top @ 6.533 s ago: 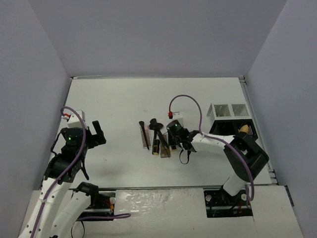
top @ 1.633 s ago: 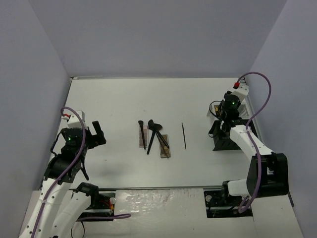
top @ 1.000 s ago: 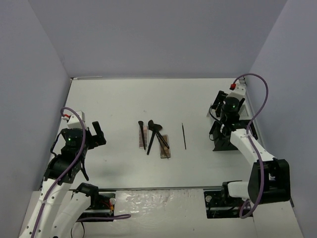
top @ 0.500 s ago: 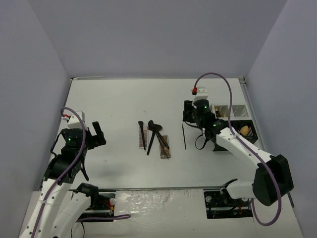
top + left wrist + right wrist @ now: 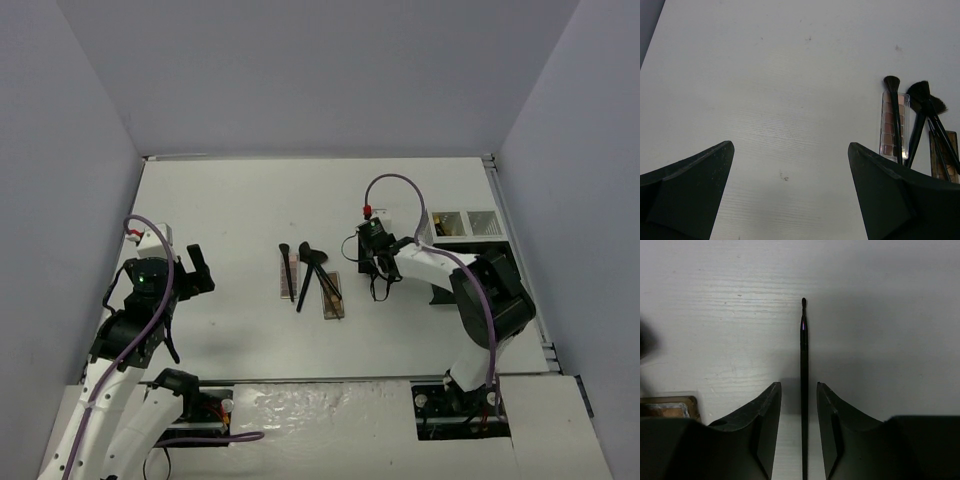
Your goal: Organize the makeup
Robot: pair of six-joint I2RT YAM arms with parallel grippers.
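A slim thin black brush [image 5: 804, 355] lies alone on the table, straight between my right gripper's [image 5: 799, 386] fingers. The jaws are narrowly open, with a small gap on each side of it. In the top view the right gripper [image 5: 370, 268] covers this brush. To its left lie a pink palette [image 5: 289, 277], a brown palette [image 5: 333, 296] and several black brushes [image 5: 307, 272] crossed over them. My left gripper [image 5: 196, 270] is wide open and empty, well left of the pile. The left wrist view shows the pink palette [image 5: 892, 122] and brushes [image 5: 918, 117].
The black-and-white organizer rack [image 5: 468, 223] stands at the right edge, partly behind my right arm. A corner of the brown palette [image 5: 667, 407] shows at the lower left of the right wrist view. Walls enclose the table on three sides.
My right arm swung from the organizer at the right back to the table's middle and came down around the lone thin brush. The left arm has not moved.
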